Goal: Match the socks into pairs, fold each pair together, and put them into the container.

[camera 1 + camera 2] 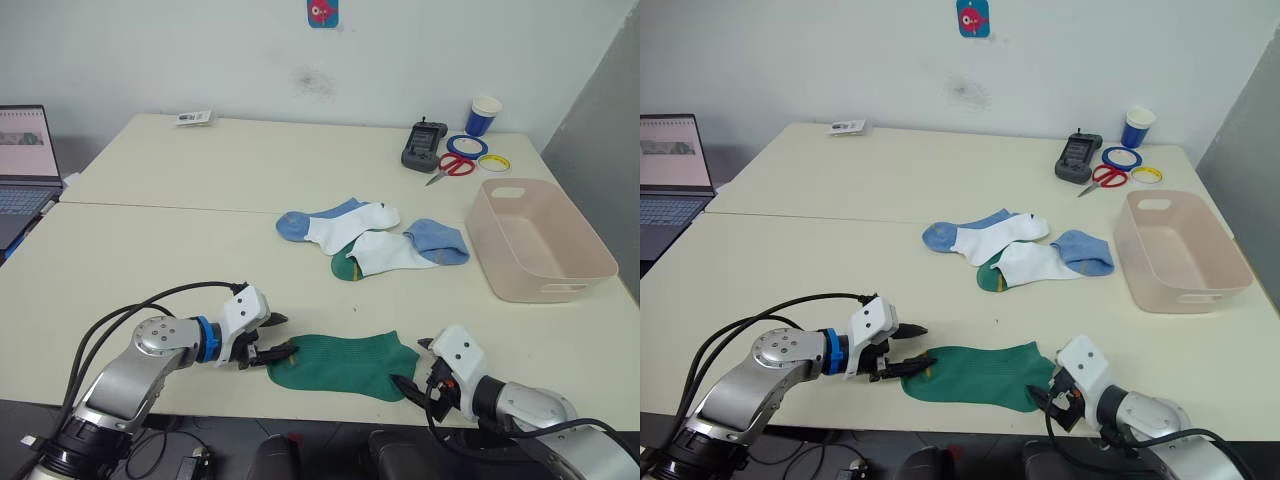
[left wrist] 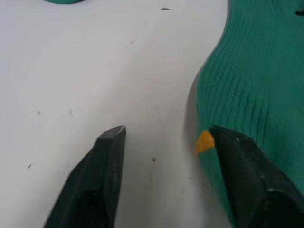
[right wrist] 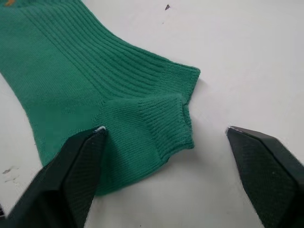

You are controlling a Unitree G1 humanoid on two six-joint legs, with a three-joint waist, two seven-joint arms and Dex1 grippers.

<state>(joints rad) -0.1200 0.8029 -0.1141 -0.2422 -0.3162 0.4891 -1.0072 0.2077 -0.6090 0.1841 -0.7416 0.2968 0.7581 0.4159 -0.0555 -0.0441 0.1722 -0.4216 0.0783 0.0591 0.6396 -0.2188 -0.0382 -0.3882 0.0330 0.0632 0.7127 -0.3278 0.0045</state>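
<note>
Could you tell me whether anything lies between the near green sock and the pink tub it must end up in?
Nothing visible does. The table is bare from the green sock to the pink tub; the other socks lie off to the side.

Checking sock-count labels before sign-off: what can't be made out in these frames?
- Second green sock: head views, mostly covered by a white-and-blue sock; its yellow mark is visible.
- Near green sock: left wrist view cuts it off at the edge; its toe end sits under the left gripper fingers.
- Small card at the table's far edge: print too small to read.
- Pink tub: near inner wall hidden by its rim.
</note>
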